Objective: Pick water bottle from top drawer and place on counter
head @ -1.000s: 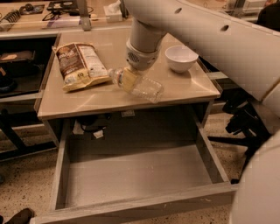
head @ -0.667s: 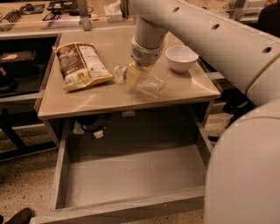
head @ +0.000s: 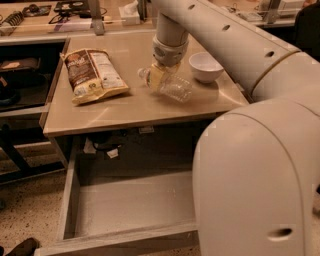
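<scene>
The water bottle (head: 176, 89) is clear and crinkled and lies tilted on the beige counter (head: 125, 107), its cap end to the left. My gripper (head: 159, 77) comes down from the arm above and is shut on the bottle's neck end, just over the counter's middle. The top drawer (head: 130, 202) is pulled open below the counter's front edge, and its grey bottom is bare. My arm's large white body hides the drawer's right part.
A brown and white snack bag (head: 95, 75) lies on the counter's left half. A white bowl (head: 206, 67) stands at the right, close to the bottle. A cluttered bench (head: 75, 22) with a tissue box (head: 131, 12) runs behind. A dark shelf (head: 20, 75) stands at left.
My gripper and the bottle have shifted together a little back and to the right over the counter. The arm's body now fills more of the right foreground. Bag and bowl have not moved.
</scene>
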{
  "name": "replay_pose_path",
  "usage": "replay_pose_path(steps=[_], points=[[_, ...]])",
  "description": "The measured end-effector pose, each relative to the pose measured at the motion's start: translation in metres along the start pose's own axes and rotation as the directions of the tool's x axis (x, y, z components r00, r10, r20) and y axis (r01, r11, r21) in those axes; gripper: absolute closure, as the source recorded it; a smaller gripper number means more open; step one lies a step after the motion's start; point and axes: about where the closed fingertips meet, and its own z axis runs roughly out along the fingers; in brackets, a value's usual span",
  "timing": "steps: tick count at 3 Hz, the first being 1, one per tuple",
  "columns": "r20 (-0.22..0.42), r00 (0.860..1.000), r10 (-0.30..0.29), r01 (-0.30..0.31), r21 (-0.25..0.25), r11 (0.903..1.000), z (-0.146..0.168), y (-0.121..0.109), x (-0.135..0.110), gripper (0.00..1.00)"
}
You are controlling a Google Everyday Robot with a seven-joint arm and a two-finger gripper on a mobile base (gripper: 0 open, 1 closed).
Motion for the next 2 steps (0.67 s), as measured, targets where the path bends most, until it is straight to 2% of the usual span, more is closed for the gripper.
replay_pose_path(steps=[2], points=[[0.006,1.0,0.016,-0.017,0.016,0.9997,0.007,-0.025,-0.029,1.0]])
